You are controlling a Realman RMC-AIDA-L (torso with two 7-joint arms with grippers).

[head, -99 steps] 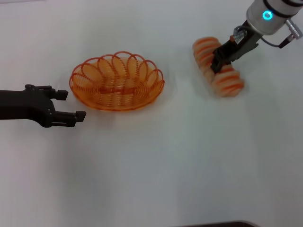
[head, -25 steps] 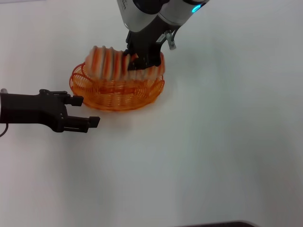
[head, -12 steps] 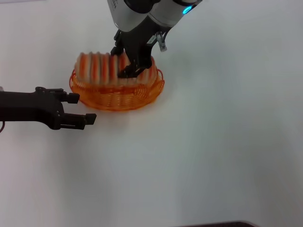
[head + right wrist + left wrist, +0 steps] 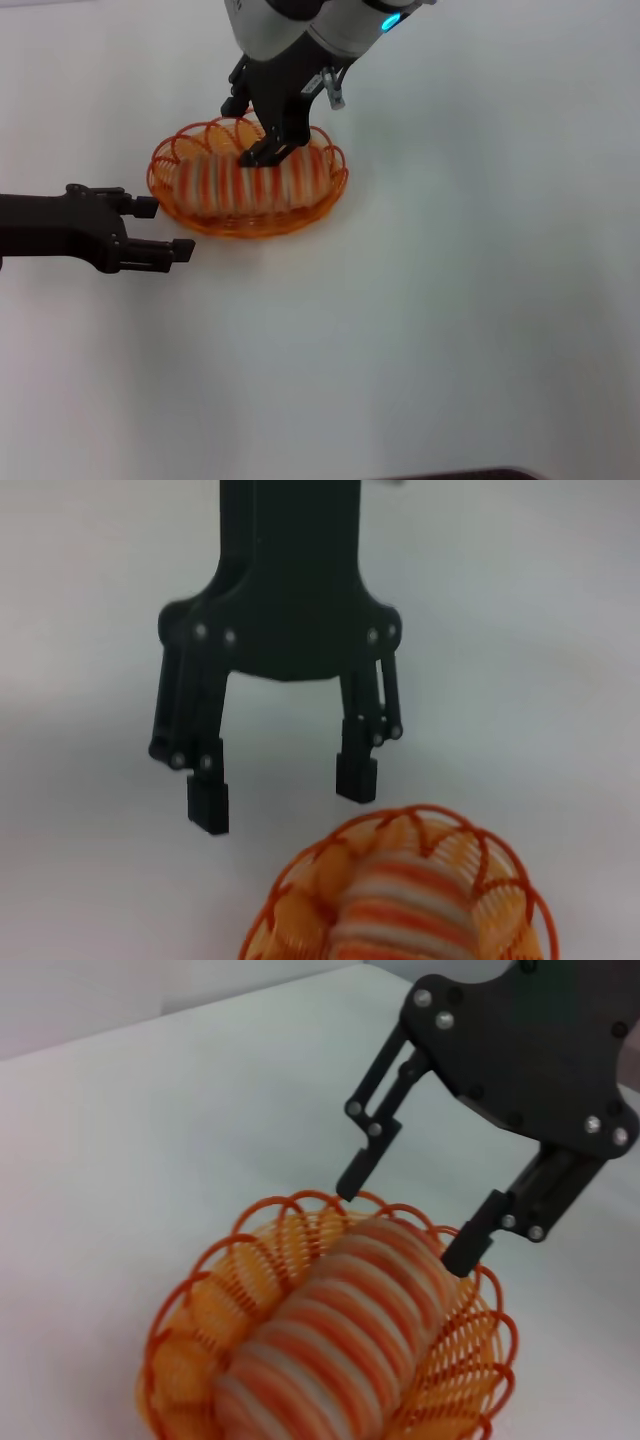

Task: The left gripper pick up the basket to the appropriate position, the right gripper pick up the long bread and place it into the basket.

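Observation:
The long bread (image 4: pixel 245 182), tan with orange stripes, lies lengthwise inside the orange wire basket (image 4: pixel 333 188) on the white table. My right gripper (image 4: pixel 242 135) hovers just over the bread's far side, open; the right wrist view shows it (image 4: pixel 400 1225) with its fingers spread, clear of the loaf (image 4: pixel 340 1330) and not pressing it. My left gripper (image 4: pixel 170 230) hovers above the table just left of the basket, open and holding nothing. From the head view, that left gripper (image 4: pixel 281 800) stands a short gap from the basket rim (image 4: pixel 300 880).
The white table (image 4: pixel 450 320) stretches bare to the right and front of the basket. The right arm's grey body (image 4: pixel 300 25) reaches in from the top, above the basket.
The right gripper lowered the bread from above the basket into it and let go, its fingers now open. The left gripper drew back slightly to the left.

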